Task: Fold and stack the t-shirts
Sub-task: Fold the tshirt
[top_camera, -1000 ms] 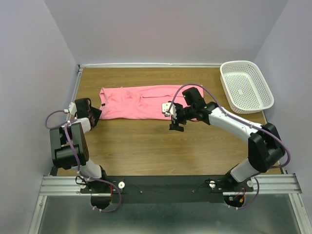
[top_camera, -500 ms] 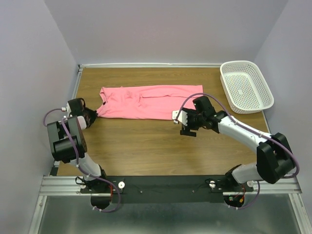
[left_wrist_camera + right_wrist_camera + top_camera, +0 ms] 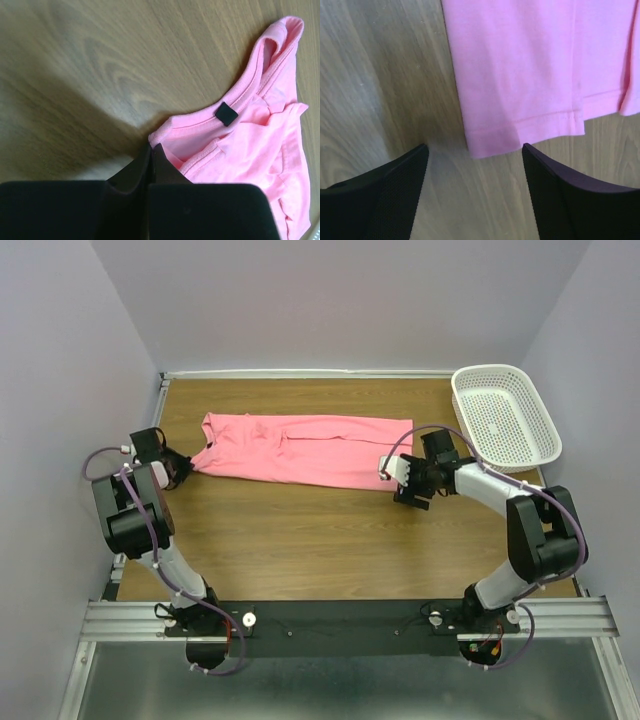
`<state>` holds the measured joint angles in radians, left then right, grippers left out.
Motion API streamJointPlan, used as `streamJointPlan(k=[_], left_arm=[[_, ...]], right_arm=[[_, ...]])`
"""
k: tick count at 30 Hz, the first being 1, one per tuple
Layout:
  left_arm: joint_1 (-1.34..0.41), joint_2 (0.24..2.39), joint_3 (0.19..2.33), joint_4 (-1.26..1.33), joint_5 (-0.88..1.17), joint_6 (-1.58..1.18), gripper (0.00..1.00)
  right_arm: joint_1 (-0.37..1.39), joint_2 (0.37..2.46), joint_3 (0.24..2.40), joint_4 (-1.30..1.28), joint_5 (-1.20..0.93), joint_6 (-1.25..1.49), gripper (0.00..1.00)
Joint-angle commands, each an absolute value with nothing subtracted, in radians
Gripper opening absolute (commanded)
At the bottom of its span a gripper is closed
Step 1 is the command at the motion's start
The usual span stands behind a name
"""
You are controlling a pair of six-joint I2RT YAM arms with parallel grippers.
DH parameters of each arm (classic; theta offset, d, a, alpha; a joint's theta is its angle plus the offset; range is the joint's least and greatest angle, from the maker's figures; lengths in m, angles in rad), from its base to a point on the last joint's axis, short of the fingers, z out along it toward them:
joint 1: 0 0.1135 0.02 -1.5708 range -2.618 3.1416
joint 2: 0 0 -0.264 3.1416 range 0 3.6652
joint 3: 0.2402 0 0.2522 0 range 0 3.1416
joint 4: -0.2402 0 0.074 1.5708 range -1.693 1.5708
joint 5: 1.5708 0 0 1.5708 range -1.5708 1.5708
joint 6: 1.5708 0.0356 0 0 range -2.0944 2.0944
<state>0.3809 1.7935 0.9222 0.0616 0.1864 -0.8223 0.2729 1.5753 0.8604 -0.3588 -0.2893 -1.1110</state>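
A salmon-pink t-shirt (image 3: 300, 448) lies folded into a long strip across the far half of the wooden table. My left gripper (image 3: 183, 466) is shut on the shirt's near left corner by the collar (image 3: 200, 120), which carries a small black tag (image 3: 227, 113). My right gripper (image 3: 398, 485) is open and empty, just off the shirt's near right hem corner (image 3: 492, 142), with a finger on each side of it, above the wood.
A white perforated plastic basket (image 3: 505, 417) stands at the table's far right corner. Purple walls close in the table on three sides. The table's raised left rim (image 3: 158, 405) runs close beside the left gripper.
My right gripper has moved right along the shirt's near edge to its hem corner. My left gripper has pulled the collar corner left and farther away, stretching the shirt.
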Motion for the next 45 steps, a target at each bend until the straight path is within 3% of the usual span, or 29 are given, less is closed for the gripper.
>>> streamJointPlan(k=[1,6,7,10,13,22,31,33,34,35,37,40,42,43,45], left_arm=[[0.396,1.832,0.975,0.017,0.232,-0.773,0.04],[0.394,1.864,1.018,0.002,0.242,-0.759,0.04],[0.394,1.87,1.034,0.002,0.244,-0.755,0.04],[0.394,1.884,1.049,-0.026,0.245,-0.752,0.04],[0.396,1.899,1.072,-0.034,0.242,-0.749,0.04],[0.394,1.962,1.167,-0.074,0.252,-0.747,0.03],[0.385,2.02,1.25,-0.084,0.337,-0.715,0.04],[0.379,2.043,1.278,-0.081,0.382,-0.695,0.05],[0.377,2.049,1.285,-0.081,0.399,-0.687,0.07],[0.376,2.057,1.299,-0.083,0.413,-0.681,0.19],[0.377,2.063,1.308,-0.081,0.436,-0.667,0.27],[0.377,2.042,1.321,-0.083,0.425,-0.649,0.36],[0.377,2.02,1.35,-0.101,0.401,-0.641,0.53],[0.377,2.014,1.383,-0.113,0.387,-0.632,0.66],[0.376,2.006,1.423,-0.158,0.341,-0.621,0.66]], right_arm=[[0.272,1.65,0.911,-0.359,-0.322,-1.128,0.79],[0.272,1.69,0.923,-0.357,-0.322,-1.127,0.6],[0.272,1.689,0.922,-0.359,-0.324,-1.129,0.47],[0.273,1.668,0.885,-0.359,-0.328,-1.15,0.29],[0.272,1.615,0.836,-0.36,-0.319,-1.175,0.01],[0.272,1.419,0.677,-0.412,-0.224,-1.265,0.0],[0.273,1.224,0.618,-0.603,-0.336,-1.325,0.01],[0.273,1.171,0.624,-0.669,-0.398,-1.338,0.11],[0.275,1.152,0.627,-0.69,-0.42,-1.341,0.33],[0.278,1.138,0.63,-0.73,-0.443,-1.341,0.4],[0.278,1.094,0.653,-0.755,-0.504,-1.321,0.52],[0.279,1.081,0.701,-0.756,-0.541,-1.251,0.54],[0.279,1.115,0.764,-0.753,-0.548,-1.214,0.55],[0.279,1.136,0.811,-0.752,-0.549,-1.18,0.56],[0.278,1.179,0.854,-0.742,-0.56,-1.135,0.56]])
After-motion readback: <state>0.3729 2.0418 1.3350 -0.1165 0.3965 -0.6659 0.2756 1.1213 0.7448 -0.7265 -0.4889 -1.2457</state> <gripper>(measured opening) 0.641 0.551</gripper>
